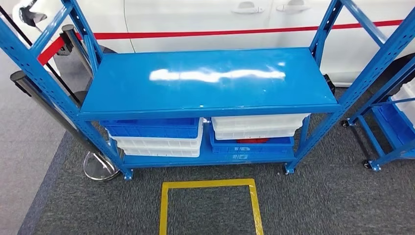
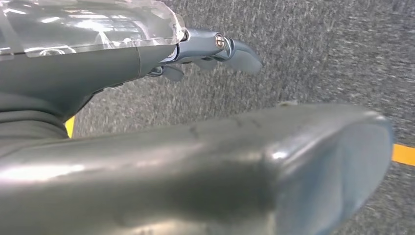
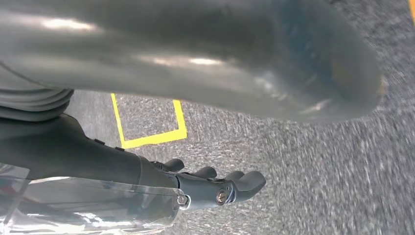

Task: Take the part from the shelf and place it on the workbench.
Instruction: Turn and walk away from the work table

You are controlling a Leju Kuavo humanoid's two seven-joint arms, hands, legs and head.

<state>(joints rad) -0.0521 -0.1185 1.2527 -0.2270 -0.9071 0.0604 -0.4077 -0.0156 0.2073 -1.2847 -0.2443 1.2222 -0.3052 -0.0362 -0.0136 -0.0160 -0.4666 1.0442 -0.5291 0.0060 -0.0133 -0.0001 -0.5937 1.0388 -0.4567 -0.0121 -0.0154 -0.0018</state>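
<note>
Blue steel shelf (image 1: 208, 83): glossy bare top board reflecting a light strip; a lower board carries stacked crates.
Lower left stack: a blue plastic crate (image 1: 152, 128) sits on a white plastic crate (image 1: 159, 145).
Lower right stack: a white plastic crate (image 1: 257, 126) sits on a blue plastic crate (image 1: 252, 145).
Part: a red item (image 1: 253, 140) peeks between the right-hand white and blue crates, mostly hidden; whether it is the part I cannot tell.
Floor: grey carpet with a yellow taped square (image 1: 209, 205) just in front of the shelf.
Left robot hand (image 2: 215, 51): hangs over the carpet, fingers loosely apart, holding nothing.
Right robot hand (image 3: 215, 183): hangs over the carpet near the yellow tape, fingers loosely apart, holding nothing.
Background: white car body (image 1: 220, 19) with a red stripe behind the shelf; a second blue rack (image 1: 391, 122) at the right.
</note>
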